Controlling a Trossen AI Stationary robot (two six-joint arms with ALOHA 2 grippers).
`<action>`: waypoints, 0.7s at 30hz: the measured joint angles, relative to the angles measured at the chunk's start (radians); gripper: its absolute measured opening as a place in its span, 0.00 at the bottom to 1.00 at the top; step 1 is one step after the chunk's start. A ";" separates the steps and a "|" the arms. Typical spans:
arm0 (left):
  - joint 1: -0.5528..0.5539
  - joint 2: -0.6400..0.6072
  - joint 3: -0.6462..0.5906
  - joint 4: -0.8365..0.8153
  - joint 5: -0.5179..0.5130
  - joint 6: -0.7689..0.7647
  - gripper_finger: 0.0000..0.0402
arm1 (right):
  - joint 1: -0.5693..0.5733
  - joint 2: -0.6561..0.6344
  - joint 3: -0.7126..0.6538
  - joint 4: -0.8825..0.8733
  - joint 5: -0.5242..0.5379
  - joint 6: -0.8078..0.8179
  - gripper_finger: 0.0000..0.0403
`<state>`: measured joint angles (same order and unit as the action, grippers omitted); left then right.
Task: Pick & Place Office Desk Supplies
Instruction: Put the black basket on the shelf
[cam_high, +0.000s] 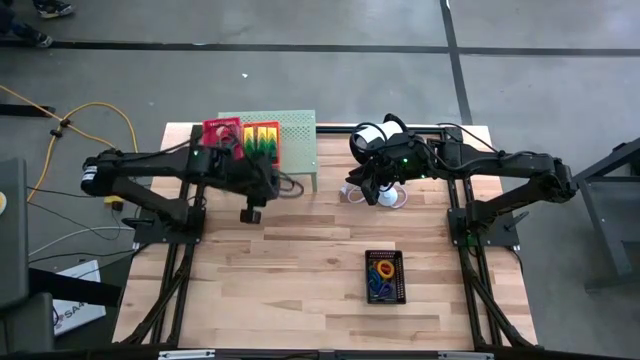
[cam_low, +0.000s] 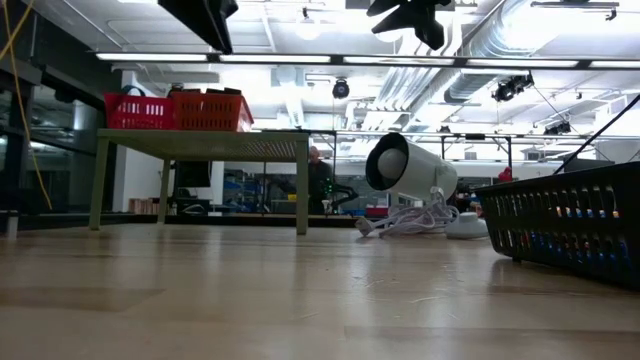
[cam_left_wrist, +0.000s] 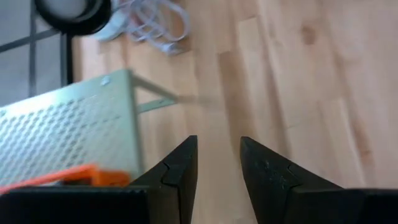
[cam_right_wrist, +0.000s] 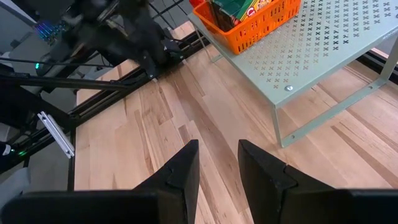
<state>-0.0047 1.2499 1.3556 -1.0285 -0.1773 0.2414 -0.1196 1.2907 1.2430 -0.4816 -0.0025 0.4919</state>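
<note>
Two baskets stand side by side on the pale-green perforated stand (cam_high: 298, 140) at the far side: a red one (cam_high: 222, 134) and an orange-red one (cam_high: 262, 141) holding small green packs (cam_right_wrist: 233, 9). A black mesh basket (cam_high: 384, 276) with coloured loops rests on the table toward the near right. My left gripper (cam_left_wrist: 219, 162) hovers open over bare wood just near of the stand's middle. My right gripper (cam_right_wrist: 217, 165) hangs open above the table beside the white cylinder device (cam_high: 375, 140), pointing toward the stand. Neither has anything between its fingers.
The white cylinder device (cam_low: 410, 170) lies with its coiled cable (cam_left_wrist: 149, 25) at the far middle of the table. The stand's legs (cam_right_wrist: 277, 124) reach down to the wood. Bare wood stretches across the table's middle and near left (cam_high: 270, 290). A black frame rail borders the table.
</note>
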 joint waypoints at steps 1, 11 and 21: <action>-0.023 0.002 0.000 0.006 -0.001 -0.008 0.28 | 0.000 0.000 0.000 0.000 0.000 0.000 0.25; -0.226 0.025 0.000 0.027 -0.015 -0.057 0.28 | 0.000 0.000 0.000 0.000 0.000 0.000 0.25; -0.384 0.045 0.000 0.035 -0.015 -0.113 0.28 | 0.000 0.000 0.000 0.000 0.000 0.000 0.25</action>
<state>-0.3890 1.2945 1.3556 -0.9932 -0.1925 0.1280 -0.1196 1.2907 1.2430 -0.4816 -0.0025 0.4919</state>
